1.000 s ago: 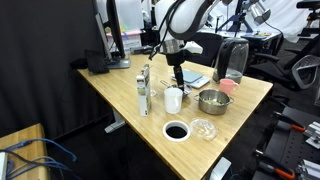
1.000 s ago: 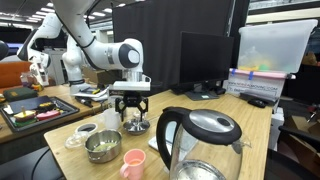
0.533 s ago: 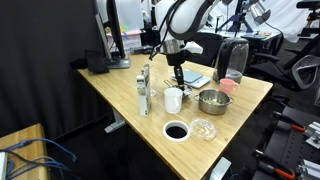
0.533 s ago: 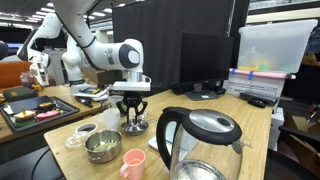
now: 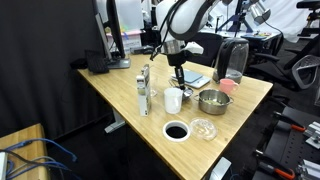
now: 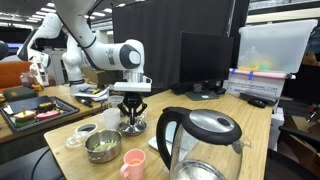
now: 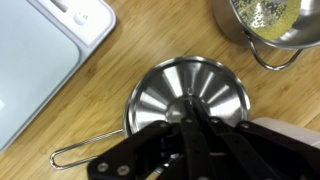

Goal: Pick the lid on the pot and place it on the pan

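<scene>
The lid sits flat on the small steel pot, whose thin wire handle sticks out to one side in the wrist view, so the lift has not begun. The gripper hangs straight above it, pointing down, with its two fingers on either side of the knob at the lid's middle. That is the sensible place to take hold, since the knob is the only raised part and a centred grip should keep the lid level. The fingers are pinching the knob, not just flanking it. In an exterior view the gripper stands low over the lid, with the white mug just beside the pot, so a straight vertical rise looks safer than any sideways pull. The pan, a wider steel vessel with something crumbly inside, stands near the pot on the wooden table. It is uncovered, so the carry to it should be short. A white kitchen scale lies on the pot's other side, away from that path.
</scene>
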